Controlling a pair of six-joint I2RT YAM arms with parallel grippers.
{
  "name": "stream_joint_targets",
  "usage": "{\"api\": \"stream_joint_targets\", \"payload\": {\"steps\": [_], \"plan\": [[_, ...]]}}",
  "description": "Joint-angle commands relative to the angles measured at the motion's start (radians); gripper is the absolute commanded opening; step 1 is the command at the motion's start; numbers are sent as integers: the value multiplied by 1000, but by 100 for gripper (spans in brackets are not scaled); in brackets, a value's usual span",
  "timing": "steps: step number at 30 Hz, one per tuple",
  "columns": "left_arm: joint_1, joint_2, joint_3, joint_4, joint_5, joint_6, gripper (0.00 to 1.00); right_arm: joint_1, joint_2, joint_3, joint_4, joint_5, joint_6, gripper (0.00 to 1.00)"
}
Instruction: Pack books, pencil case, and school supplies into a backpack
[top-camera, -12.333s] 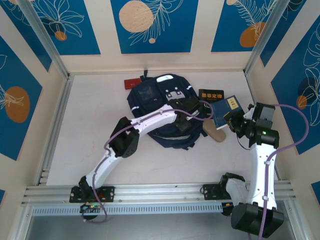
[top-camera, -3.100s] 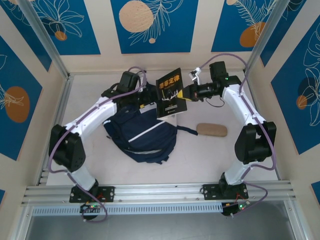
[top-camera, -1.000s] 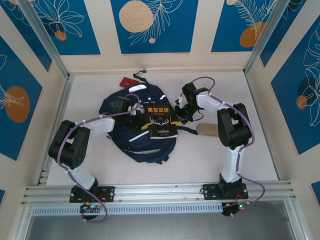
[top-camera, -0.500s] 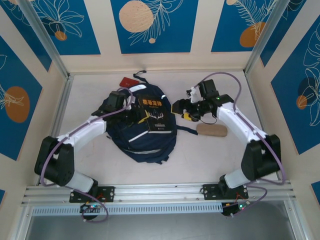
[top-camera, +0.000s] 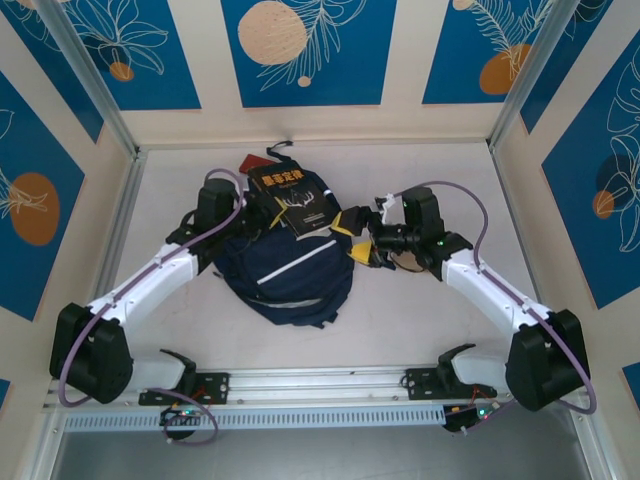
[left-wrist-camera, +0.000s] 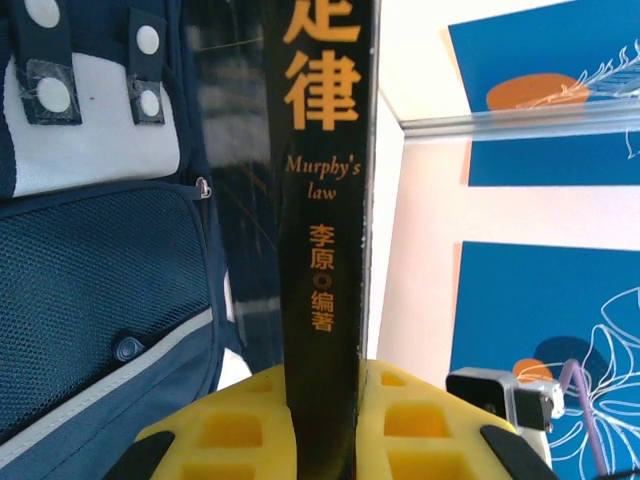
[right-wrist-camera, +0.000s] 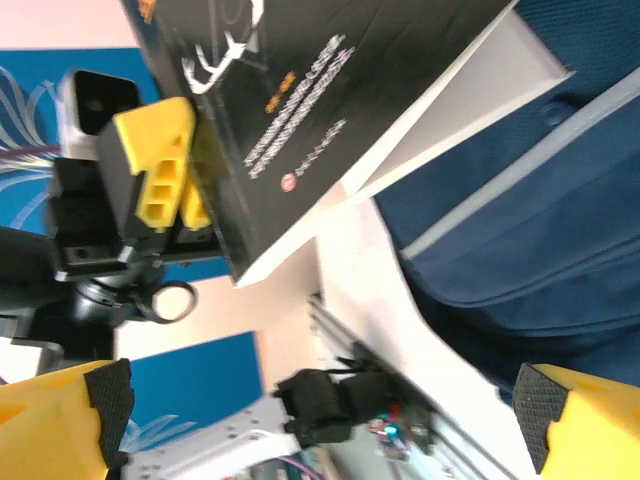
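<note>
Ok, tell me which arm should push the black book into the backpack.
Left. The left gripper is clamped on the black book, holding it over the top end of the backpack. The right gripper is open, holding nothing, beside it.

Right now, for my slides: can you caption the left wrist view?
Left gripper pinches the black book, navy backpack alongside.

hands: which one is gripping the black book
The left hand: its yellow fingers are shut on the spine edge of the black book. The right hand is open, spread wide with nothing gripped between.
</note>
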Motion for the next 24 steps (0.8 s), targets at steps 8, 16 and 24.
{"api": "stream_joint_targets", "payload": {"steps": [8, 16, 24], "plan": [[-24, -101, -49, 146, -56, -144, 0, 135, 14, -50, 277, 217, 391, 99], [-25, -172, -69, 133, -100, -175, 0, 171, 61, -25, 324, 346, 544, 100], [-26, -205, -103, 146, -130, -210, 0, 193, 176, 1, 475, 361, 658, 99]]}}
